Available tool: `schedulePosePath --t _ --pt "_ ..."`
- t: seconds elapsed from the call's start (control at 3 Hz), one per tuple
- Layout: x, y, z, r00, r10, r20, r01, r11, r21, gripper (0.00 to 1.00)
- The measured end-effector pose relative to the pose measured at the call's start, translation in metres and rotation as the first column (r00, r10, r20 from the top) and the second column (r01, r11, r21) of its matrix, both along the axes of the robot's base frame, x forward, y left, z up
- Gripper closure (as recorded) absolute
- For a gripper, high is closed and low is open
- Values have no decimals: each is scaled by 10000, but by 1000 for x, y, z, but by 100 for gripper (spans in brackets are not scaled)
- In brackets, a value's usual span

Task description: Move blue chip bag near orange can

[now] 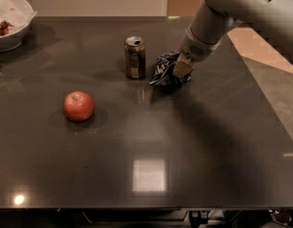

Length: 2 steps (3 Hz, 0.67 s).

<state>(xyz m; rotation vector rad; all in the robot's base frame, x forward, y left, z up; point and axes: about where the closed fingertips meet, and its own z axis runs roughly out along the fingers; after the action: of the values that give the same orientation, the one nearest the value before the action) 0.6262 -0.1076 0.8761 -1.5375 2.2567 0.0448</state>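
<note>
Releasing one blue chip bag (161,71), the end effector (183,70) sits beside one orange can (135,57).

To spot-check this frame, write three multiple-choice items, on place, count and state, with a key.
1. The gripper is: A. over the apple B. at the blue chip bag C. in the bowl
2. Cans on the table: A. one B. two C. three
3. The orange can is: A. tipped over B. crushed C. upright
Key: B, it meets the bag beside the can; A, only one can shows; C, it stands on its base, silver top up.
</note>
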Motion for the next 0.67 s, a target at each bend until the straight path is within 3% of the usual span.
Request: schedulePosePath --t 0.67 --pt "20 11 -7 9999 -130 -110 131 9999 56 13"
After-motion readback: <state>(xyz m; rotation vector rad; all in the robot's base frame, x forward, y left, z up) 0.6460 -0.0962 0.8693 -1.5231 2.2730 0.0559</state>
